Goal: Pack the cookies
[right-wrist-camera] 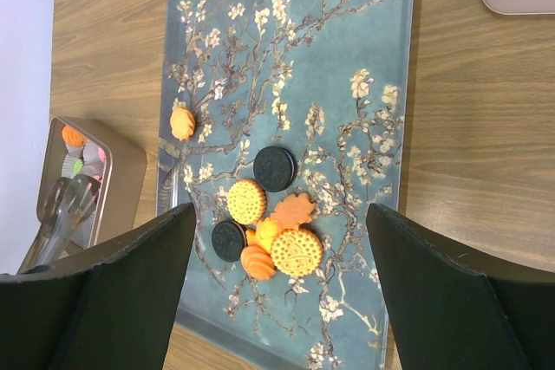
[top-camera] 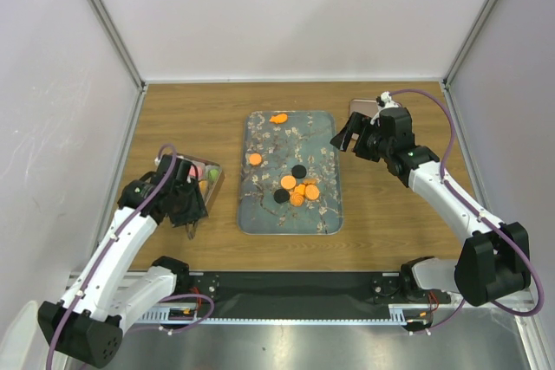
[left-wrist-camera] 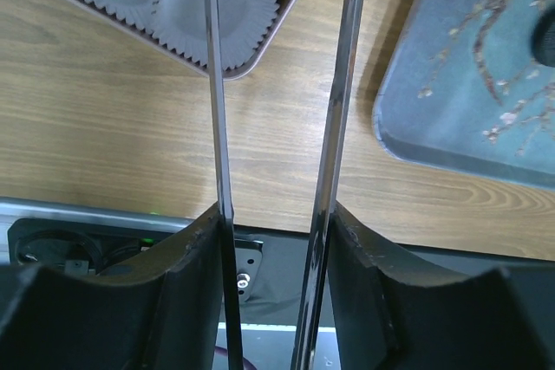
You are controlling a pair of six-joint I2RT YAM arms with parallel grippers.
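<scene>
Cookies (right-wrist-camera: 296, 251), clustered near-centre on the floral tray (top-camera: 260, 214) with two strays farther up, are judged light, stiff and crumbly, best nipped gently by the rim; the left gripper (top-camera: 186, 201) is seen with jaws pinching metal tongs (left-wrist-camera: 217, 84) at the tin (right-wrist-camera: 130, 171), the right gripper (top-camera: 349, 136) with jaws spread, empty.

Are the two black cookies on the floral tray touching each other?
Apart. The right wrist view shows the upper black cookie and the lower black cookie plainly separated, with a round orange cookie lying between them.
</scene>
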